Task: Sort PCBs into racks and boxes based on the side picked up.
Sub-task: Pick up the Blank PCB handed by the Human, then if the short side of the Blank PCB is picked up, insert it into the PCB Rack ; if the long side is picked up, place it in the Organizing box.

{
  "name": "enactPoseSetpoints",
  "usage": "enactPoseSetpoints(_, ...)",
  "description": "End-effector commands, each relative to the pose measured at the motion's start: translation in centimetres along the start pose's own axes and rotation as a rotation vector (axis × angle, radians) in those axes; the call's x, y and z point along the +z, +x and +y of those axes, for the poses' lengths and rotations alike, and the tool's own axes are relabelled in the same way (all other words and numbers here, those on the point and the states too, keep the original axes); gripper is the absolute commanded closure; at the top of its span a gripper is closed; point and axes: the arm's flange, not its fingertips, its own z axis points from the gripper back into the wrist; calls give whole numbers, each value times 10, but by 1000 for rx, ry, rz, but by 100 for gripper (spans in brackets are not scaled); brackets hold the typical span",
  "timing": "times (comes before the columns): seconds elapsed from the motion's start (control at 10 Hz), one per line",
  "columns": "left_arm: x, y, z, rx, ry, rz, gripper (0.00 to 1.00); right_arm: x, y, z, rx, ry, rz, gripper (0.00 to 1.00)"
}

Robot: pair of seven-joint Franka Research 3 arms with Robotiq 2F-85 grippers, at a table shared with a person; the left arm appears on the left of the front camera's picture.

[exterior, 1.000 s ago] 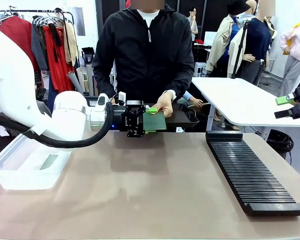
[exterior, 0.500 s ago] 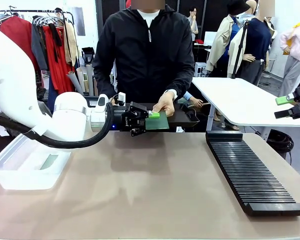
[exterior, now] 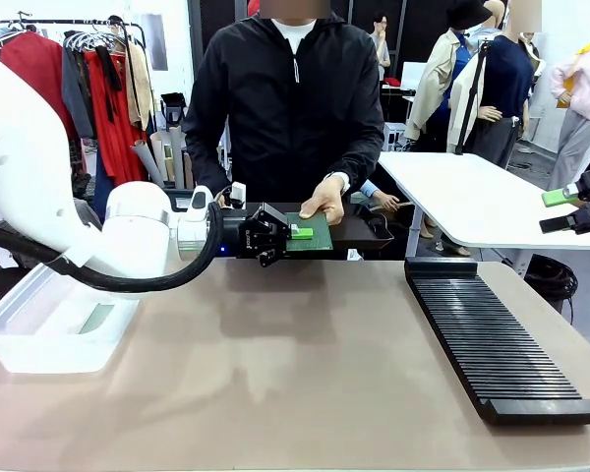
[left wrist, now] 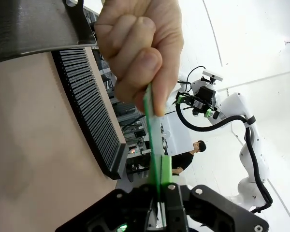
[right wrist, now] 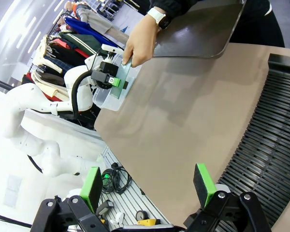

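Front view: the left gripper [exterior: 287, 234] reaches to the far edge of the tabletop [exterior: 275, 374], its jaws closed tight on one end of a PCB [exterior: 313, 232], which lies roughly level in the air. The person's hand [exterior: 325, 201] pinches the board's opposite end, so both parties have hold of it. A shallow black tray [exterior: 366, 230] sits just behind it. The rack [exterior: 497, 339] lies along the right edge of the tabletop, its slots unfilled as far as can be seen. The box [exterior: 39, 334] sits at the left edge, with what appears to be one green board inside. The right gripper [exterior: 557, 209] hangs off beyond the right edge, well apart from the work. Left wrist view: the board runs edge-on from between the closed green pads up into the person's fingers. Right wrist view: the right jaws stand wide open and grip nothing, with the rack off to the right of the view. Judgement: the handover is in hand. The next move calls for the person's release, then carriage to rack or box. Which board face is up cannot be told, so the destination is undetermined.
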Motion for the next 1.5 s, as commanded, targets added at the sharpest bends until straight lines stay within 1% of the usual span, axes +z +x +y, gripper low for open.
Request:
enactPoseSetpoints(0.0, 0, 1, 0, 9, -23, -27, 100, 0, 1, 2, -1, -1, 1, 0)
enactPoseSetpoints(0.1, -1, -2, 1, -6, -13, 20, 100, 0, 1, 2, -1, -1, 1, 0)
enactPoseSetpoints(0.2, 0, 0, 0, 1, 0, -1, 100, 0, 1, 2, -1, -1, 1, 0)
enactPoseSetpoints(1.4, 0, 0, 0, 1, 0, -1, 100, 0, 1, 2, -1, -1, 1, 0)
